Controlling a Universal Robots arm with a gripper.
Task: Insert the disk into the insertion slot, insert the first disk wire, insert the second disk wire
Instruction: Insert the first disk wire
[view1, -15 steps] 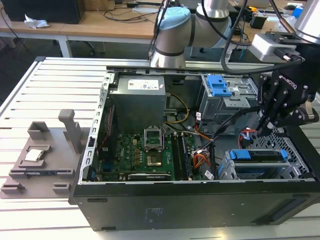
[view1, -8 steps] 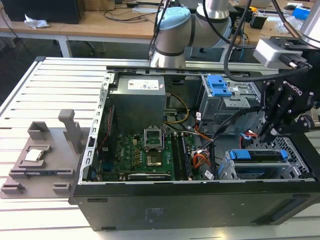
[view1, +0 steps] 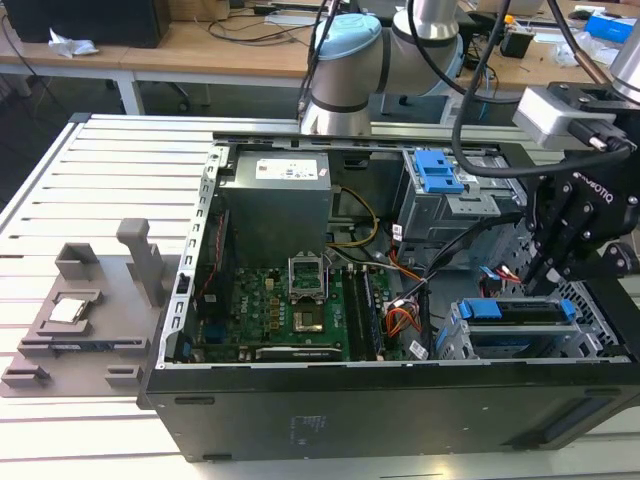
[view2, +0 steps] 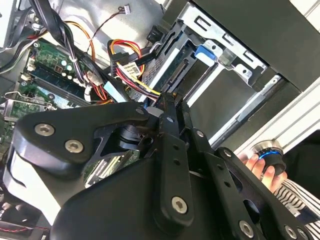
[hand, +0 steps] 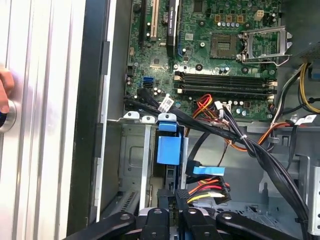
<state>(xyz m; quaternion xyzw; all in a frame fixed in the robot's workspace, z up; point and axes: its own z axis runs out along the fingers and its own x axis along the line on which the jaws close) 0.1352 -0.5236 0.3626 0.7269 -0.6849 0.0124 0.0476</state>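
Observation:
The disk (view1: 515, 312), in its blue caddy, lies inside the insertion slot (view1: 468, 342), a silver cage at the case's front corner on the exterior view's right. My gripper (view1: 540, 280) hangs just behind the cage. In the first wrist view the gripper (hand: 174, 215) is shut on a black plug with red, yellow and black wires (hand: 205, 192), beside the caddy's blue tab (hand: 167, 145). A flat blue plug (hand: 207, 171) hangs loose just past it. In the second wrist view the gripper (view2: 166, 100) meets the same wires close to the disk's open end (view2: 176, 75).
A taller grey bay with a blue latch (view1: 440, 175) stands behind the cage. Black cable bundles (hand: 240, 137) cross between the motherboard (view1: 290, 310) and the cage. A person's hand (view2: 262, 167) rests by a blue-ringed button (view2: 267, 152) outside the case. A grey fixture (view1: 80, 320) sits on the exterior view's left.

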